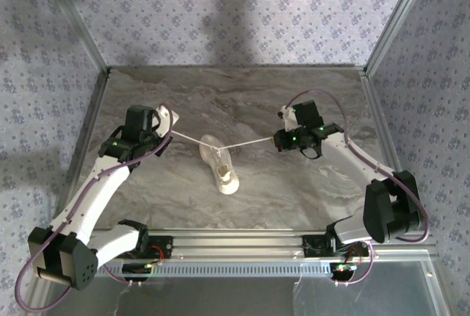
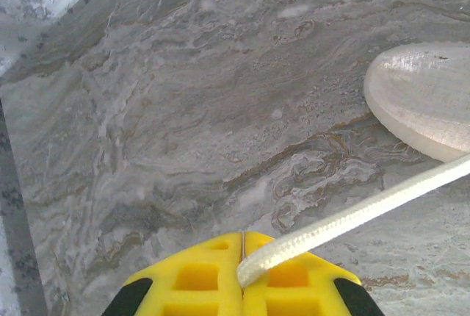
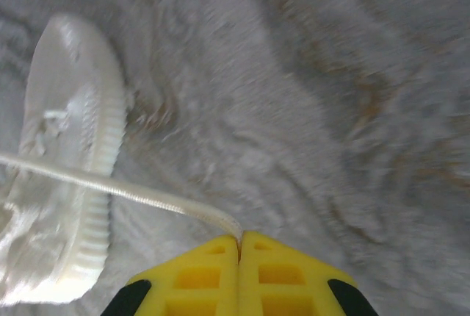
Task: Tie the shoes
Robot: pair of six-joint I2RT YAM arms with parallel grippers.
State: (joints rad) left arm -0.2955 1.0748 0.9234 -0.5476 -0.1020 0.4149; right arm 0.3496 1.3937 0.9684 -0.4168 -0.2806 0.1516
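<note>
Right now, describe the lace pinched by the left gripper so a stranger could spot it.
On the marble table, find the white sneaker in the middle. Two thin white laces stretch taut from it, one each way. Yours runs to the left gripper, shut on its end; the other goes to the right gripper.

Left gripper [image 2: 242, 239] and right gripper [image 3: 239, 237] — both clamped tight, held well apart.

Blurred sneaker [image 3: 81, 132] cropped at right wrist view's left edge; lace [image 3: 110, 186] tip hidden within right gripper [image 3: 240, 237].
</note>
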